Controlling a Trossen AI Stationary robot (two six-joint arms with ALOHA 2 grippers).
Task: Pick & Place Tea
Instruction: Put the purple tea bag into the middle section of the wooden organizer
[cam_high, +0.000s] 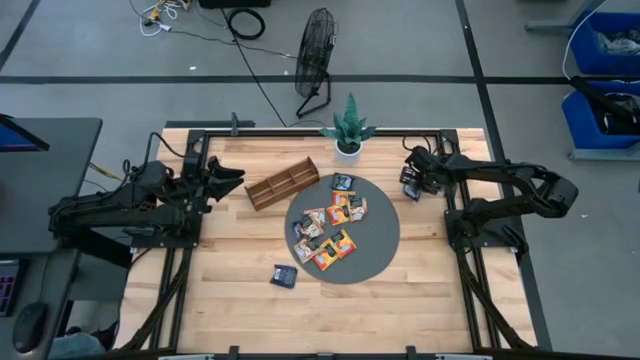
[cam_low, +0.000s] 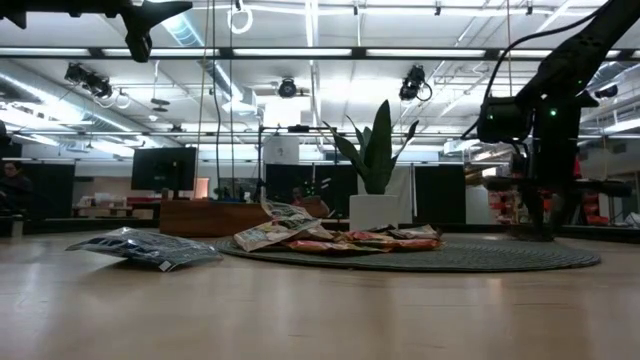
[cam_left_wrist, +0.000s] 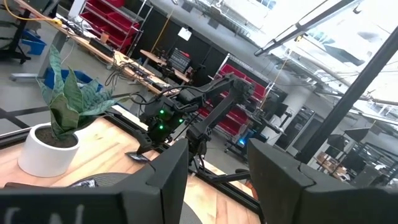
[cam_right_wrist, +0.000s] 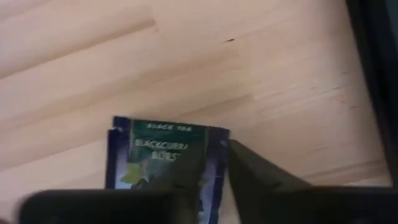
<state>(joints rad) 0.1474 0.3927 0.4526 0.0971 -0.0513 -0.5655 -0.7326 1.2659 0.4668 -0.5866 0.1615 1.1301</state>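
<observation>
Pick step: my right gripper (cam_right_wrist: 211, 180) is pinched on a dark blue sachet (cam_right_wrist: 165, 155) against bare table (cam_right_wrist: 261, 68); next, lift and carry to the wooden tray (cam_high: 282, 183), grip looks edge-only.

- I see bare table (cam_high: 240, 310) along the near edge, open to pass apart from one dark sachet (cam_high: 284, 277) lying there.
- The round grey mat (cam_high: 385, 250) in the middle is crowded on its left half with a pile of sachets (cam_high: 330, 228); its right half is free.
- The wooden tray (cam_high: 281, 183) and potted plant (cam_high: 347, 130) block the far edge.
- Between mat and right rail, the right gripper (cam_high: 411, 186) sits low on a dark sachet (cam_right_wrist: 166, 162).
</observation>
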